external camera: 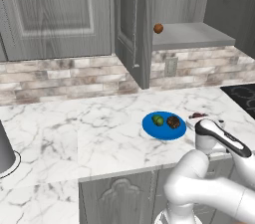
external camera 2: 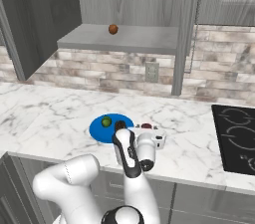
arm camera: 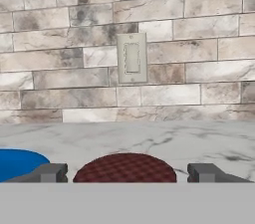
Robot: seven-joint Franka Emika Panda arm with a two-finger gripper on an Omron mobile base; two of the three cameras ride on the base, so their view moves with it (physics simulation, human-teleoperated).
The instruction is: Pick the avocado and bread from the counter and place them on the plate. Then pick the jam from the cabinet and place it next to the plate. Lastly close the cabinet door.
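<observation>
The blue plate (external camera: pixel 151 128) (external camera 2: pixel 99 132) lies on the white marble counter (external camera: pixel 74 128) and carries the green avocado (external camera: pixel 158 120) (external camera 2: pixel 106 121) and the dark brown bread (external camera: pixel 173 122) (external camera 2: pixel 120 125). Just right of the plate stands the red jam (external camera: pixel 198 115) (external camera 2: pixel 146 126) on the counter. My gripper (arm camera: pixel 127 172) is open, its fingertips (arm camera: pixel 50 172) wide on either side of the jam's dark red top (arm camera: pixel 124 168), with gaps to it. The hand (external camera: pixel 209 131) (external camera 2: pixel 149 141) hides most of the jar. Above, the cabinet door (external camera: pixel 132 24) (external camera 2: pixel 187 29) stands open.
An orange-brown ball (external camera: pixel 158 28) (external camera 2: pixel 113 29) sits on the cabinet shelf (external camera: pixel 194 35) (external camera 2: pixel 124 39). A black cooktop (external camera 2: pixel 239 138) (external camera: pixel 244 96) lies to the right. A wall outlet (arm camera: pixel 132 57) is in the brick backsplash. A grey cylinder (external camera: pixel 5 151) stands far left.
</observation>
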